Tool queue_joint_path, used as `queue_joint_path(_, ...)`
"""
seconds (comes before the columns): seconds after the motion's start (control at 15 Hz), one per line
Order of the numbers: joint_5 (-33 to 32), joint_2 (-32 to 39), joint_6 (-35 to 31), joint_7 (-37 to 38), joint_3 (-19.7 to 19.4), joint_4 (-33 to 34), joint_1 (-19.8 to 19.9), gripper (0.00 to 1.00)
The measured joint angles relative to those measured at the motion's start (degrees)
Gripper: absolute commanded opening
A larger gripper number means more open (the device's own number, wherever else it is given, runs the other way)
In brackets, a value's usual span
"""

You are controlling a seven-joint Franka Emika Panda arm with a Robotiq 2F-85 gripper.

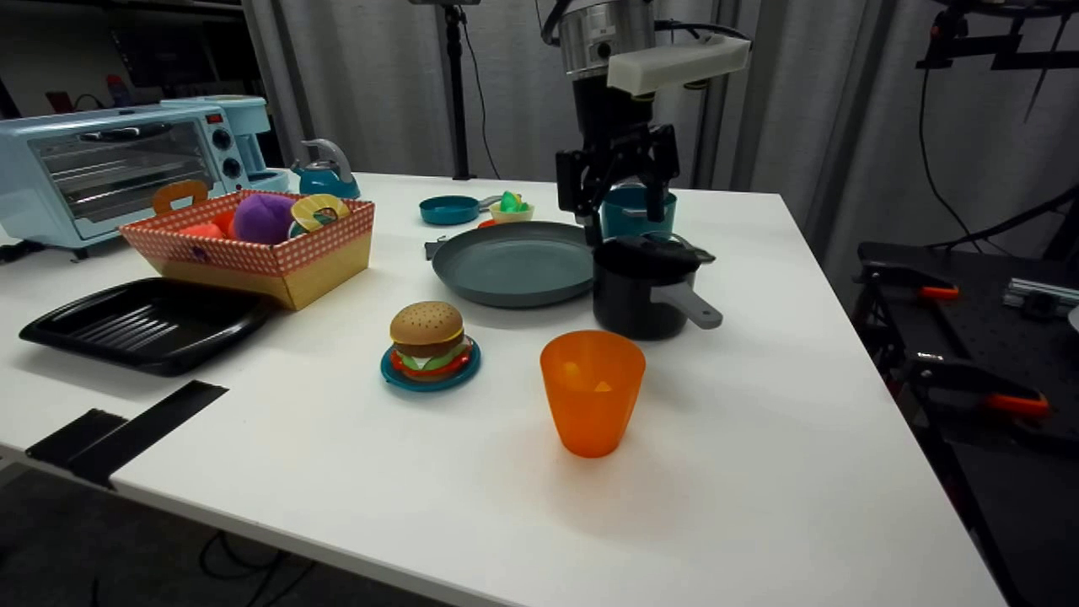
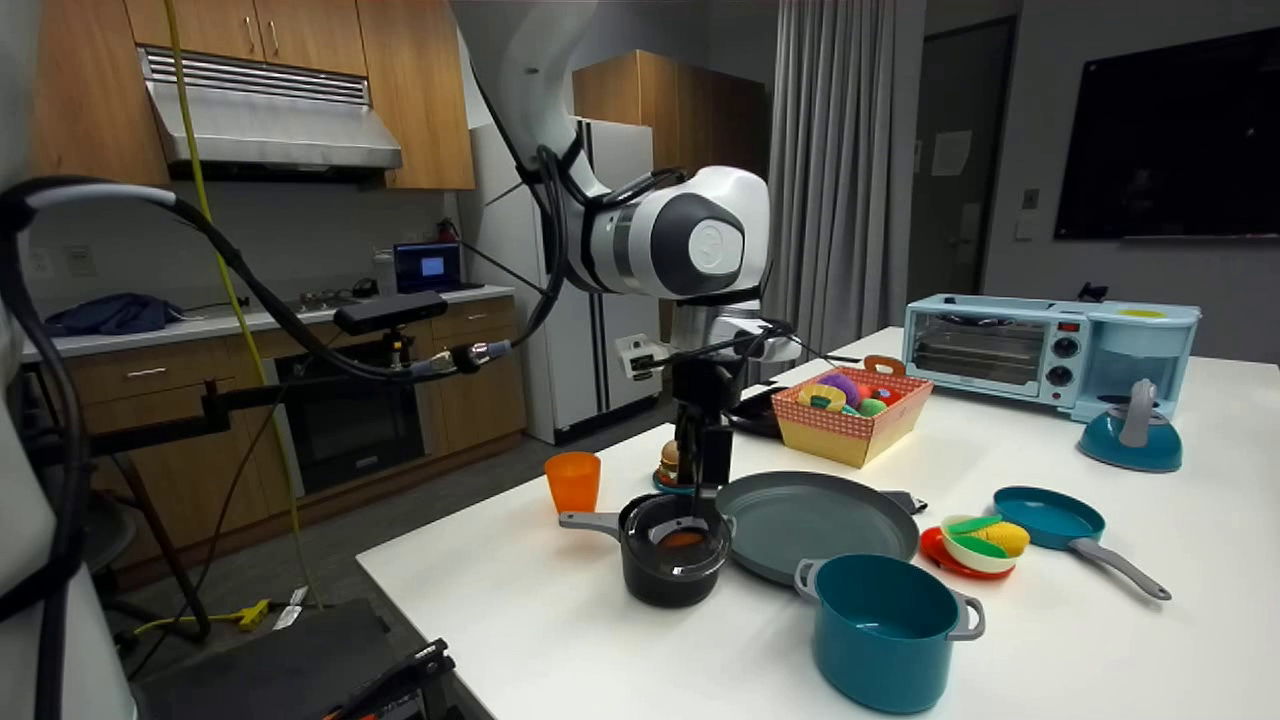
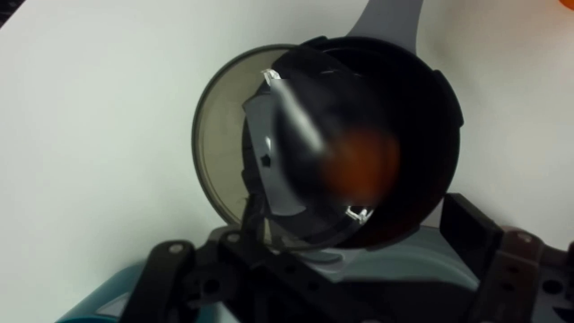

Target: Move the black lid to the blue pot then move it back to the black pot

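Note:
The black lid (image 1: 670,249) is see-through with a dark rim and a grey handle. It lies off-centre on the black pot (image 1: 634,302), overhanging the rim on one side. In the wrist view the lid (image 3: 219,130) covers the left part of the black pot (image 3: 432,134). The blue pot (image 2: 885,640) stands uncovered beside the black pot, and its edge shows in the wrist view (image 3: 112,287). My gripper (image 1: 624,221) is open just above the black pot. In the wrist view its fingers (image 3: 354,204) are wide apart, the left one by the lid's edge, nothing held.
A large grey plate (image 1: 514,265) sits close beside the black pot. An orange cup (image 1: 592,392) and a burger on a saucer (image 1: 430,350) stand nearby. A basket (image 1: 261,244), black tray (image 1: 147,324), teal pan (image 2: 1050,518) and food bowl (image 2: 980,545) are farther off.

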State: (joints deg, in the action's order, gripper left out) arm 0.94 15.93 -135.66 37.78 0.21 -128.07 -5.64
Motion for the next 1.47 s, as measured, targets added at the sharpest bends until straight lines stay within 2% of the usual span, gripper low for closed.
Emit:
queue_joint_path(0.47,0.0,-3.1,6.3,-1.2,0.0,5.8,-0.1,1.0)
queue_joint_path(0.6,0.8,-5.0,7.9,-4.8,0.0,6.6,0.2,1.0)
queue_joint_path(1.0,10.1,-9.7,12.4,-22.1,0.0,6.2,2.5,1.0)
queue_joint_path(1.47,10.2,-15.0,20.5,-26.4,0.0,3.4,3.5,1.0)
